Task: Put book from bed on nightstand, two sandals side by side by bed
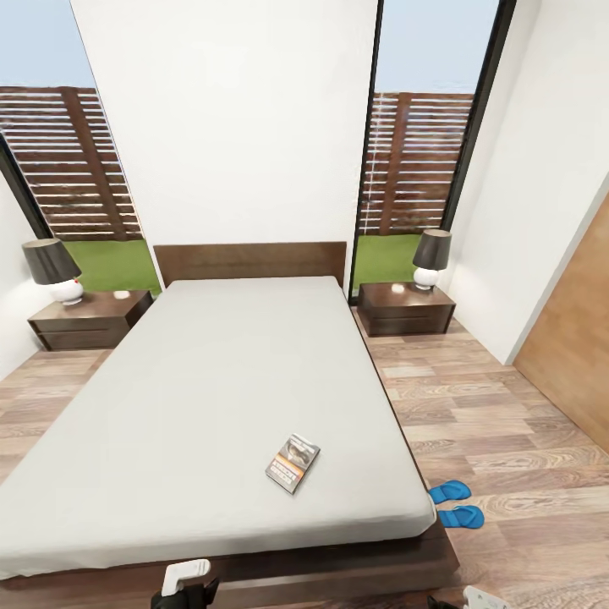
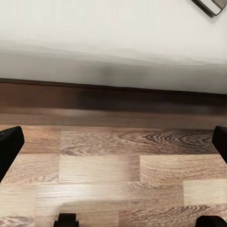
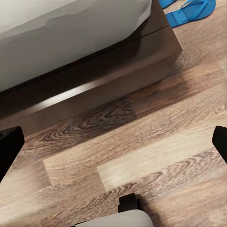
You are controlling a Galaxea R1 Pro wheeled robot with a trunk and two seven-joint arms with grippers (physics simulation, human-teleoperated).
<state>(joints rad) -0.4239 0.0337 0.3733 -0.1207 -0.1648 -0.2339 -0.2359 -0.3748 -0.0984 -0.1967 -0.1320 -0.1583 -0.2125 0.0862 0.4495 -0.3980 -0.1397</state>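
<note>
Head view: the bed (image 1: 211,397) fills the middle of the room, headboard against the far white wall, foot nearest the robot. The book (image 1: 293,463) lies flat on the mattress near the foot, right of centre, turned at a slant and well in from the edge. The two sandals (image 1: 455,504) sit on the wood floor (image 1: 507,423) just beside the bed's near right corner, close together, one slightly nearer than the other. A nightstand (image 1: 89,319) stands at the far left of the headboard and a second nightstand (image 1: 404,308) at the far right, each carrying a lamp (image 1: 52,269) with a dark shade. A small part of the left arm shows at the bottom edge, below the bed's foot. Left wrist view: the left gripper (image 2: 113,146) hangs over bare floor facing the bed's foot rail, fingers (image 2: 9,146) spread wide at the frame edges, nothing between them; a corner of the book shows on the mattress beyond. Right wrist view: the right gripper (image 3: 113,146) is likewise spread wide and holds nothing, over the floor near the bed's right foot corner, with the sandals beyond that corner.
</note>
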